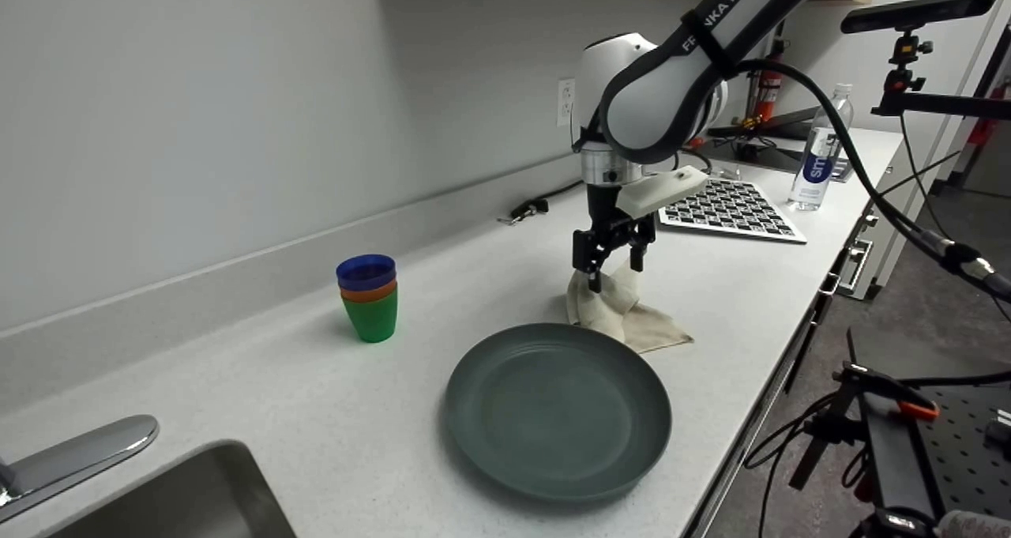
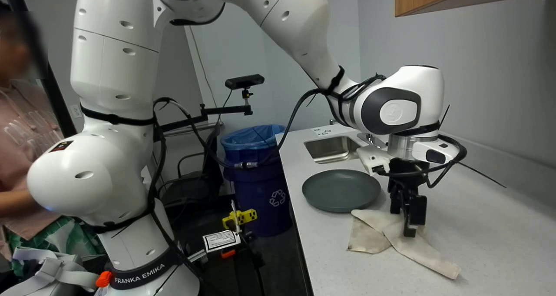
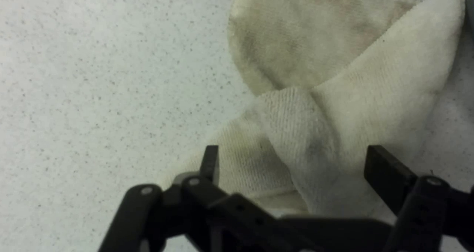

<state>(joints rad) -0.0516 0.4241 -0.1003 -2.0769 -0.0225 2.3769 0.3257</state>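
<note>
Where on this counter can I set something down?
Bare counter lies between the sink, stacked cups and plate, and between the cloth and checkered board. It's crowded where the open gripper hangs over the cloth, beside the plate.

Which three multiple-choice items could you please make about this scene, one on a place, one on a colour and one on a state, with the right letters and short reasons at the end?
1. Where does the stack of cups stand?
A) In the sink
B) On the counter
C) On the plate

2. What colour is the bottom cup?
A) Blue
B) Orange
C) Green

3. How is the gripper?
A) Open over the cloth
B) Shut on the cloth
C) Shut on nothing

Right letters:
1: B, its base meets the white counter surface.
2: C, green shows beneath orange and blue.
3: A, the fingers stand apart in the wrist view, with loose cloth visible in the gap.
</note>
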